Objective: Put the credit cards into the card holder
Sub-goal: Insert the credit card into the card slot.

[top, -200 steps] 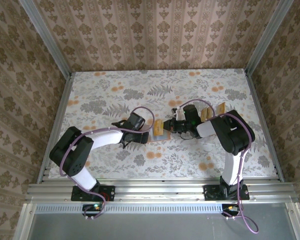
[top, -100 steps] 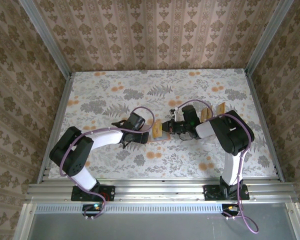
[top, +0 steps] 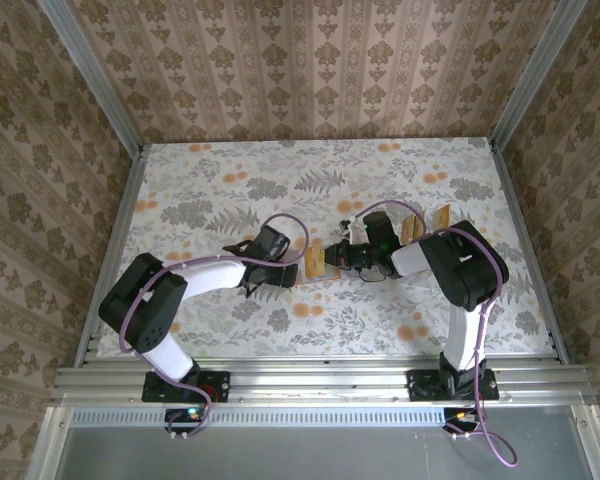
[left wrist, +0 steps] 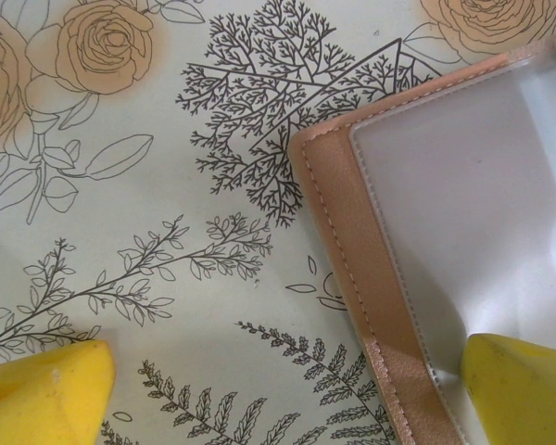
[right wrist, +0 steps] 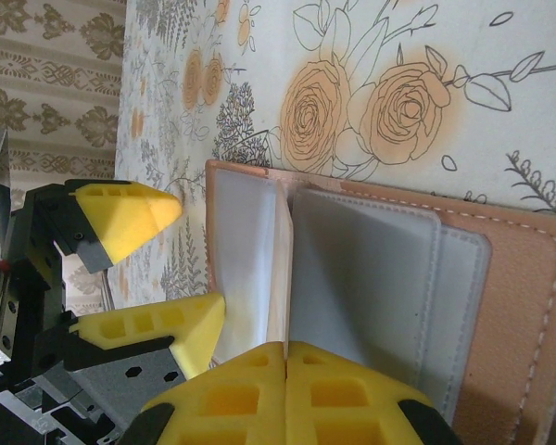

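The card holder (top: 318,262) lies opened out on the floral worktop (top: 210,200) near its middle, between the two grippers, inner face up. It is flat, reddish-brown and leather-like, with a grainy surface, a pale stitched line along its border and rounded corners. Inside it carries frosted clear plastic sleeves (right wrist: 371,278) stacked in steps, and one clear leaf (right wrist: 280,269) stands up on edge. In the left wrist view one corner of the card holder (left wrist: 334,232) points toward the top left and its stitched edge runs slanting down to the bottom right. The left gripper (left wrist: 278,394) is spread wide and grasps nothing: one yellow foam fingertip (left wrist: 42,389) is over bare worktop, the other is at the clear pocket. The right gripper (right wrist: 287,389) is clenched, its blocky yellow tips meeting at the foot of the upright leaf; whether they pinch it cannot be told. Tan cards (top: 442,217) stand tilted beyond the right arm.
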